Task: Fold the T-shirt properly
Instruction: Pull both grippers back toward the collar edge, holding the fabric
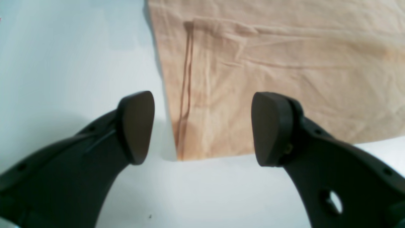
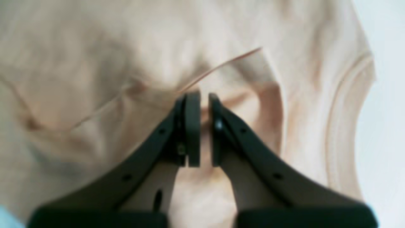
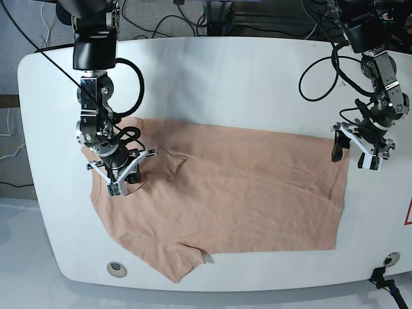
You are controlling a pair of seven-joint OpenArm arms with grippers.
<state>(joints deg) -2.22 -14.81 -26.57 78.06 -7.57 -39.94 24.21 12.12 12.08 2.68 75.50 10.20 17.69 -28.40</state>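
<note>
Nearly closed jaws point at the creased, peach-coloured T-shirt [image 2: 310, 120].

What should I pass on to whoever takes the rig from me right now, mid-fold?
Left gripper: open, over the hem corner of the T-shirt, holding nothing.
Right gripper: fingers nearly together, low over the wrinkled sleeve-end part; whether they pinch any cloth can't be told.
T-shirt: spread across the white table, plain side showing, hem end on the left arm's side.
Done: no finished fold to be seen.
Left: smooth the rumpled part by the right gripper, then likely fold the sleeves and body.
</note>
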